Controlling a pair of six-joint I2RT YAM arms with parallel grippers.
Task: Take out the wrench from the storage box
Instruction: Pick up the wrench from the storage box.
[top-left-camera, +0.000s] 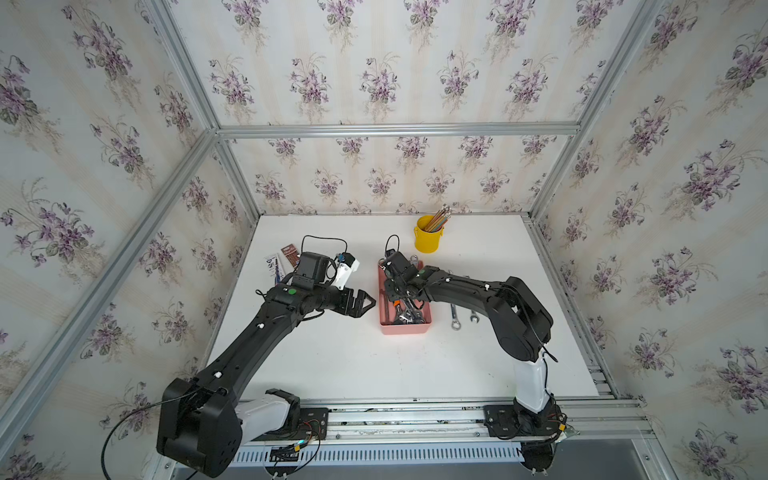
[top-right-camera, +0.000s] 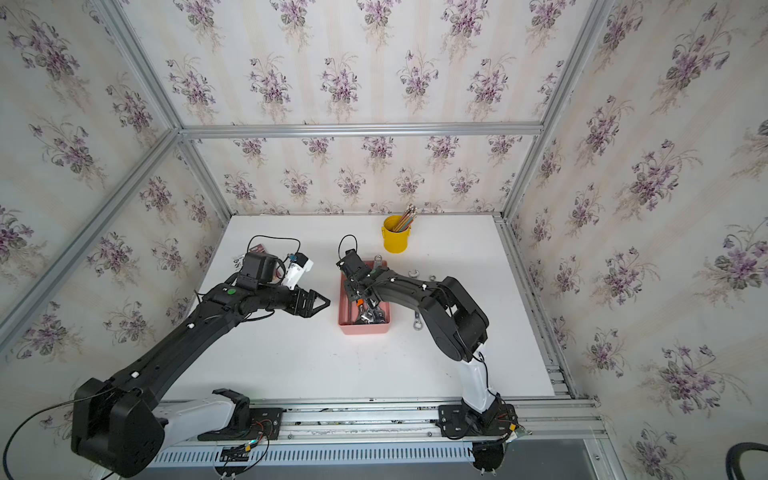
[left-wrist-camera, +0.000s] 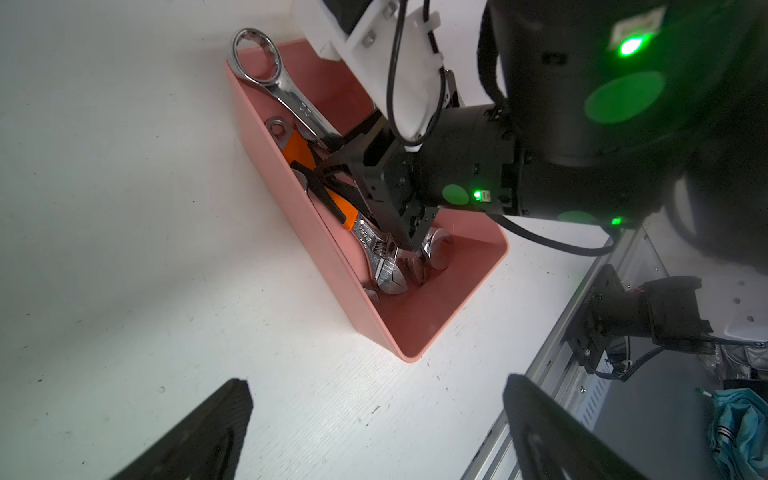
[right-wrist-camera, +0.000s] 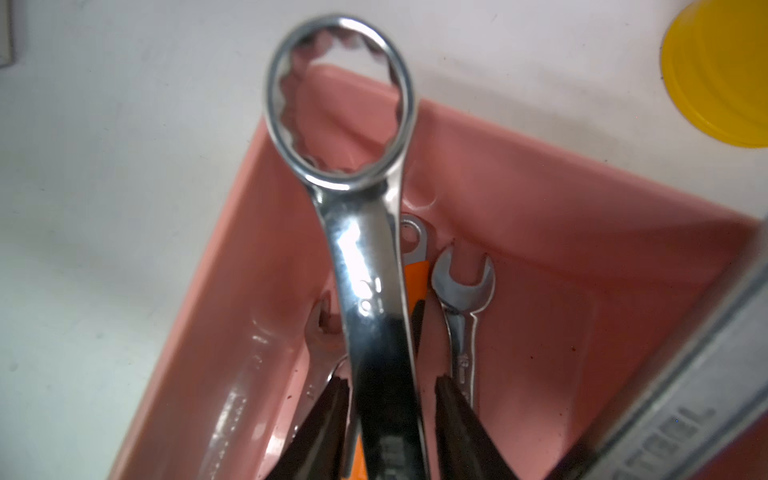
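Shiny ring-ended wrench (right-wrist-camera: 370, 266), tilted, ring end poking over the rim of low salmon-pink storage box (right-wrist-camera: 561, 216).

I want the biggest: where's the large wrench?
Mid-table, in the storage box: the right wrist view shows the large wrench between the right gripper's jaws, ring end over the far rim, toward the yellow cup.

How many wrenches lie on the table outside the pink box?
2. One silver metal wrench lies beside the salmon-pink plastic storage box; a second wrench lies just beyond it. The black right arm covers both partly and may hide more.
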